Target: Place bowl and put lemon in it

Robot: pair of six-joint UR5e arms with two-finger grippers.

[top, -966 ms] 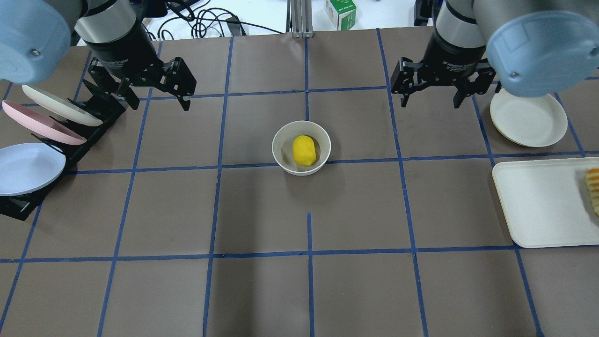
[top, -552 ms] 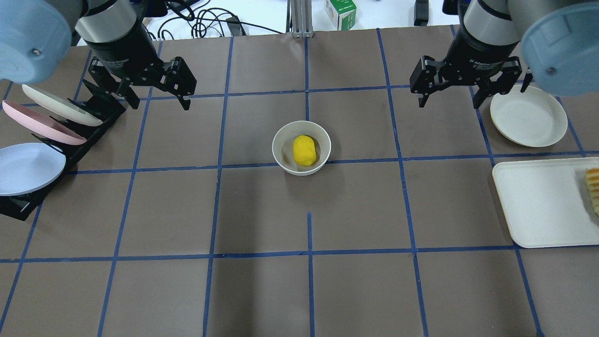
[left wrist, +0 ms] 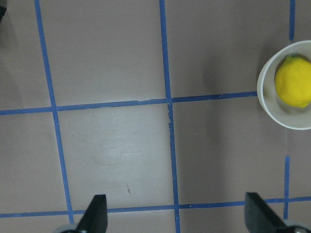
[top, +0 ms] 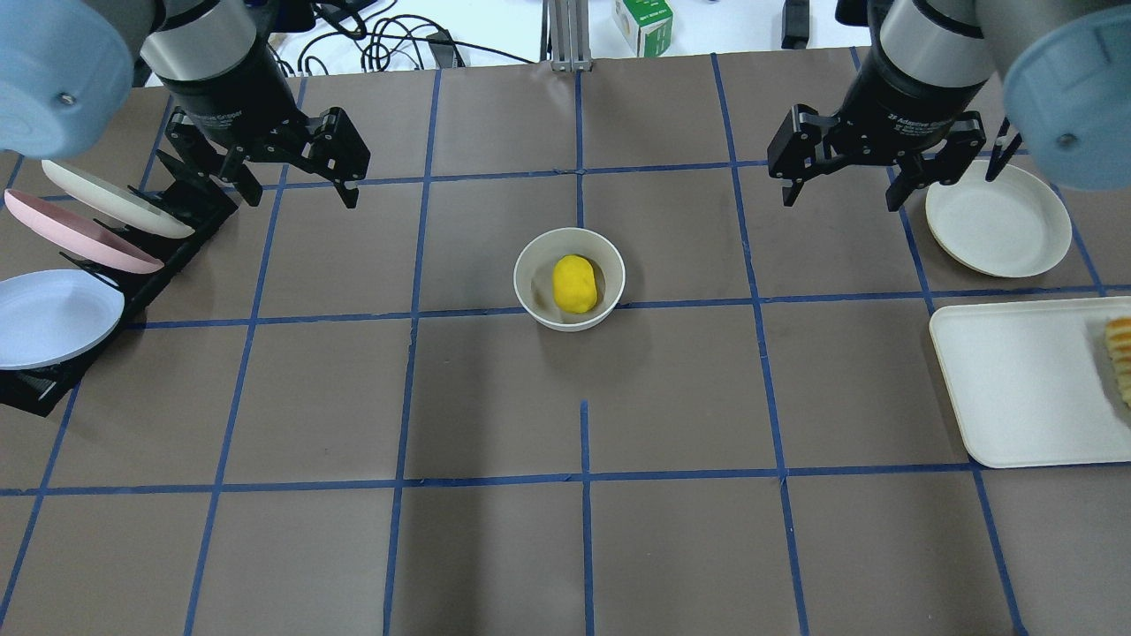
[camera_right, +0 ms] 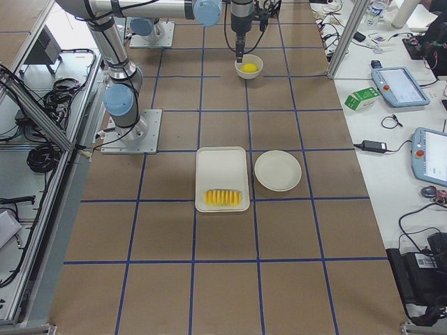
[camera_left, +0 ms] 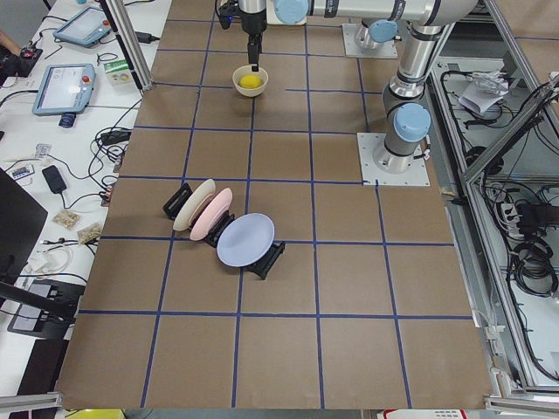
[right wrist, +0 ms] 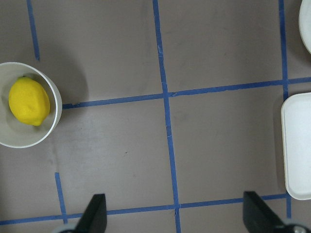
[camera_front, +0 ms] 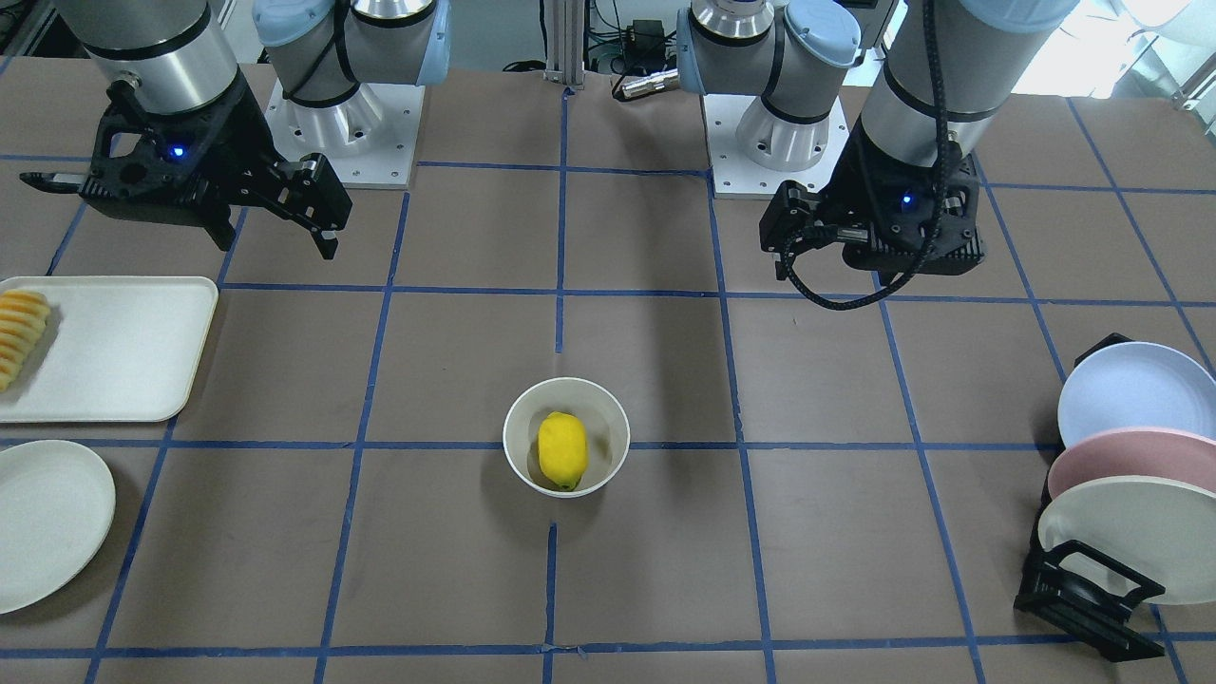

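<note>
The off-white bowl [top: 527,265] stands near the table's middle, on a blue grid line. The yellow lemon [top: 574,283] lies inside it. Both also show in the front view, the bowl [camera_front: 518,446] with the lemon [camera_front: 562,450] in it. My left gripper [top: 300,196] is open and empty, held above the table back-left of the bowl. My right gripper [top: 840,199] is open and empty, back-right of the bowl. The left wrist view has the bowl [left wrist: 272,116] at its right edge; the right wrist view has the bowl [right wrist: 53,121] at its left edge.
A black rack with three plates [top: 88,230] stands at the left edge, close to my left gripper. A shallow cream plate [top: 998,221] lies just right of my right gripper. A white tray [top: 1016,380] with a golden-yellow ridged piece of bread lies at the right edge.
My right gripper has moved to the right, away from the bowl and toward the cream plate. My left arm, the bowl and the lemon have not moved.
</note>
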